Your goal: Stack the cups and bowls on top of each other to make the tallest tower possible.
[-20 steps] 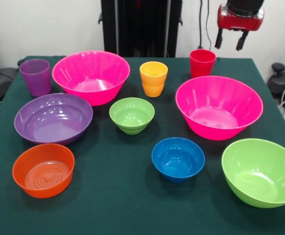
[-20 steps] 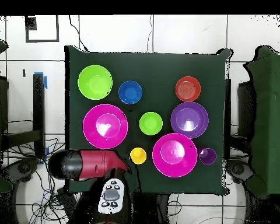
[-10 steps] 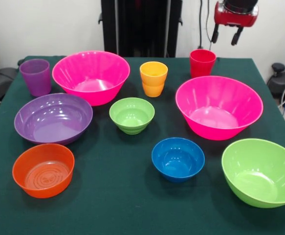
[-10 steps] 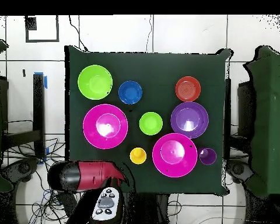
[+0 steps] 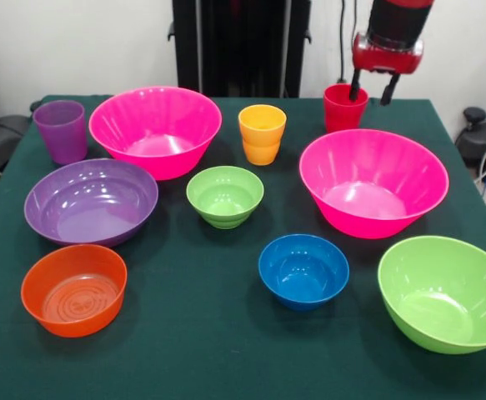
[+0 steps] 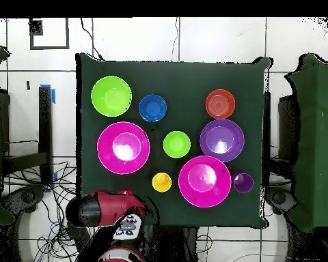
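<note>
gripper drops over the red cup, nothing stacked yet

ten pieces sit apart on the green table (image 5: 201,350), each upright and open side up. in the front view the red cup (image 5: 344,107) stands at about 1 o'clock from the table's middle, a plain tapered tumbler with a solid glossy wall. the yellow-orange cup (image 5: 262,133) with its stepped base is at 12 o'clock, and the ridged translucent purple cup (image 5: 61,130) at 10 o'clock. one hot pink bowl (image 5: 155,130) sits at 11 o'clock, the other hot pink bowl (image 5: 373,181) at 3 o'clock. the purple bowl (image 5: 90,201) is at 9 o'clock, the orange bowl (image 5: 74,288) at 8 o'clock, the small green bowl (image 5: 224,196) near the middle, the blue bowl (image 5: 303,270) at 5 o'clock and the lime green bowl (image 5: 444,292) at 4 o'clock

the gripper (image 5: 373,87) hangs just above the right side of the red cup, its two dark fingers spread apart and holding nothing. half a second ago it was higher and further right, and a second ago further right still; it has come down and leftward toward the red cup. the cups and bowls have not moved
</note>
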Available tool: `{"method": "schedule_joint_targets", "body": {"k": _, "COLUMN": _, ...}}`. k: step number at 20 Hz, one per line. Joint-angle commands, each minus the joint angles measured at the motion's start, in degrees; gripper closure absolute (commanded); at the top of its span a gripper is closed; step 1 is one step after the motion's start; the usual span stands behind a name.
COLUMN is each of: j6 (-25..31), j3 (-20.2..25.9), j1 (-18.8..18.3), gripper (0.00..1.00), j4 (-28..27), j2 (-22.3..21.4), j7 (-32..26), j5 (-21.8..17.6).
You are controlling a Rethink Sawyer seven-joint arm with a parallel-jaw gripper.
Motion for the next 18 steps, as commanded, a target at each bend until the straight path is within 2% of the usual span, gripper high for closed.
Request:
{"method": "schedule_joint_targets", "body": {"k": 1, "j6": -6.2, "j3": 2.2, "j1": 0.0, "gripper": 0.0, "j4": -0.9, "j2": 9.1, "j7": 7.9, "j5": -2.4}}
{"method": "schedule_joint_targets", "body": {"k": 9, "j6": -6.7, "j3": 2.5, "j1": -0.8, "gripper": 0.0, "j4": -1.2, "j2": 10.9, "j7": 7.4, "j5": -2.1}}
{"method": "schedule_joint_targets", "body": {"k": 12, "j6": -8.7, "j3": 3.4, "j1": -1.5, "gripper": 0.0, "j4": -1.5, "j2": 11.5, "j7": 7.5, "j5": -2.5}}
{"method": "schedule_joint_targets", "body": {"k": 13, "j6": -9.1, "j3": 3.4, "j1": -1.3, "gripper": 1.0, "j4": -2.0, "j2": 11.6, "j7": 7.2, "j5": -2.9}}
{"method": "schedule_joint_targets", "body": {"k": 18, "j6": -9.6, "j3": 4.2, "j1": -2.3, "gripper": 1.0, "j4": -1.8, "j2": 10.9, "j7": 7.5, "j5": -3.0}}
